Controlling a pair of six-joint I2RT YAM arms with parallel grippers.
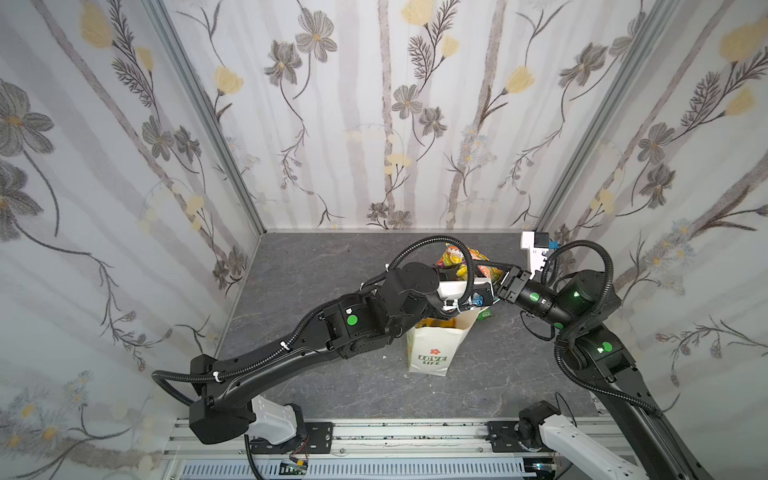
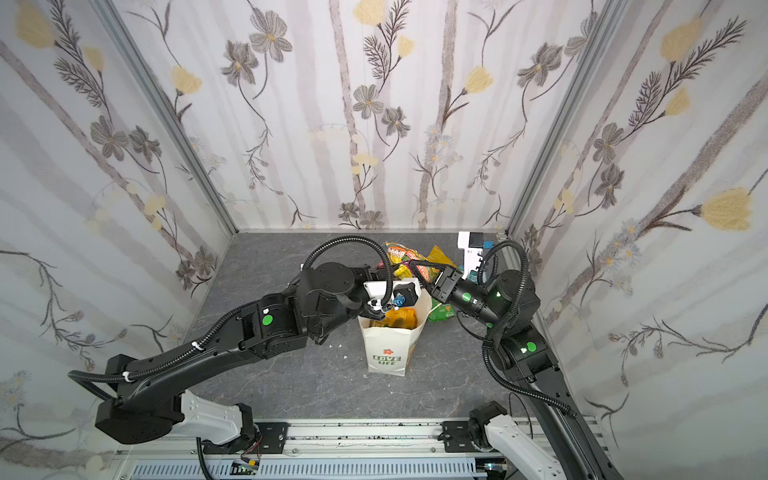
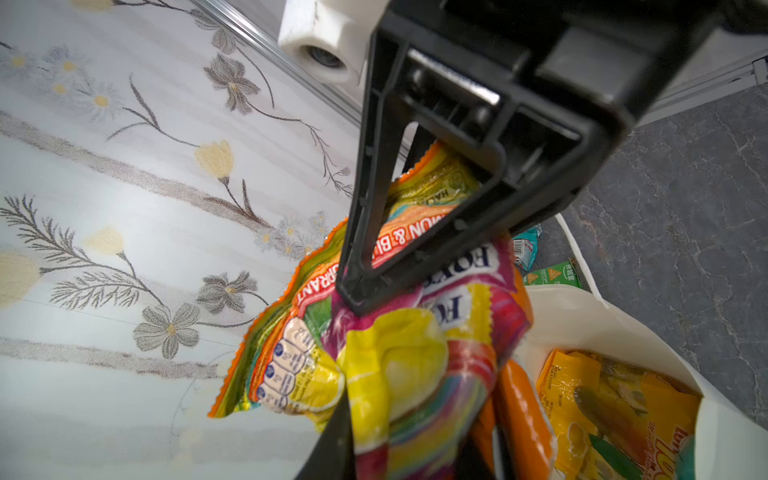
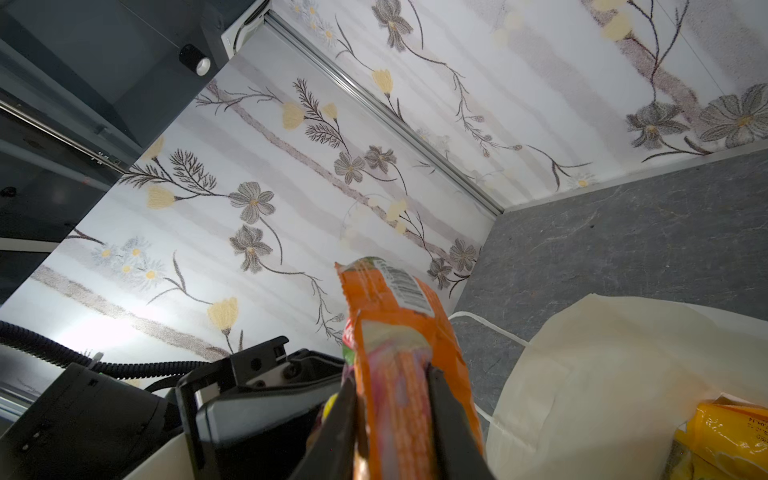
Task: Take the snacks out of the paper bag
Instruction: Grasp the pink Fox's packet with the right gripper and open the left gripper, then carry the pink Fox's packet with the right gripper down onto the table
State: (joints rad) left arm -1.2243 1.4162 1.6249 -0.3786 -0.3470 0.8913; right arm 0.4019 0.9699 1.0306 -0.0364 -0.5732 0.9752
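Right hand (image 4: pixel 390 378) clamps the orange pouch (image 4: pixel 395 316) from both sides, up by the open top of the paper bag (image 2: pixel 386 349). Left hand (image 3: pixel 415 440) straddles that same pouch: gripping or loose, can't tell. Bag upright on the bench (image 2: pixel 291 374), yellow packet (image 2: pixel 395 318) inside, green packet (image 2: pixel 442 311) lying just beside it.

The paper bag (image 1: pixel 428 338) is matt white paper, smooth with soft creases; its handles (image 4: pixel 490 326) are white cord. The orange pouch (image 4: pixel 399 332) is glossy, crinkled film that catches the light, and so is the yellow packet (image 3: pixel 602 399). The left gripper (image 3: pixel 347 357) is matt black moulded plastic. The tabletop (image 1: pixel 316 266) looks like matt grey veined stone, the walls (image 1: pixel 374 124) like matt printed wallpaper, the rail (image 1: pixel 374 432) like brushed metal
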